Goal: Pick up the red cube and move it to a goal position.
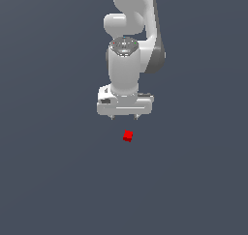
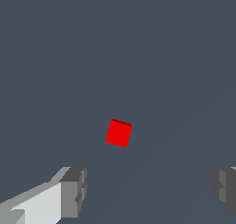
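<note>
The arm hung over a flat dark grey tabletop [image 1: 53, 181], white links stacked down to the wrist, and the claw [image 1: 124, 117] pointed straight down. Its two short fingers [image 1: 113, 116] poked out from under the wide white palm, spread far apart, nothing between them. The wrist view backed that up: one grey pad [image 2: 73, 191] sat at one edge of the picture and the other at the opposite edge, with bare surface in the gap. The claw [image 2: 150, 191] was wide, and empty.

The cube [image 1: 128, 136] sat on the tabletop, bright red, tiny, far narrower than the palm above it. In the exterior view it showed just below the fingertips, a touch toward that view's right of the midline between them. It was clear of both fingers, not touching either. In the wrist view the cube [image 2: 119, 133] lay ahead of the pads, turned a little askew to the line between them, its top face lit and one thin side in shadow.

Around it, nothing else showed. The surface ran plain and even in every direction, and nothing stood between the fingers and the cube. How high the fingertips hung above the surface could not be told from these views.
</note>
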Robot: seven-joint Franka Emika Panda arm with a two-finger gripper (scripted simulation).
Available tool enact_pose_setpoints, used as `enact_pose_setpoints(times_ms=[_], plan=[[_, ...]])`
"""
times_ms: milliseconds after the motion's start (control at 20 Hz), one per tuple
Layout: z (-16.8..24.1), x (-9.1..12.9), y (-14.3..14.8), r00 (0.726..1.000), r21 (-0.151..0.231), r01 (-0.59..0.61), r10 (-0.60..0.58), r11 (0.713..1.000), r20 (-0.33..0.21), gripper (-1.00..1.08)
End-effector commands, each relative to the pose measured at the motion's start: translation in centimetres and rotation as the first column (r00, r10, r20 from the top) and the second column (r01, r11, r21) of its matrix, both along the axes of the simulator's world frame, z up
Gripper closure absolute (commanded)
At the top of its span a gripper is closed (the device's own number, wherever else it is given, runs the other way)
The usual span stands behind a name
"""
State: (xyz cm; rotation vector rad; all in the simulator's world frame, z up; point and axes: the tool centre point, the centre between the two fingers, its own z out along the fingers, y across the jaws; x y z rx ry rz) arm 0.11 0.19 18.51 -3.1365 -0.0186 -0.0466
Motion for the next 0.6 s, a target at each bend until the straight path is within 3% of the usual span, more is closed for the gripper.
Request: enact_pose_setpoints(times_ms=[0,550], plan=[[0.0,0.0,0.0,1.000,0.000,0.000,0.000,1.000,0.000,-0.92],[-4.3,-0.1,0.5,0.997,-0.001,0.072,-0.072,0.997,-0.008,-0.92]])
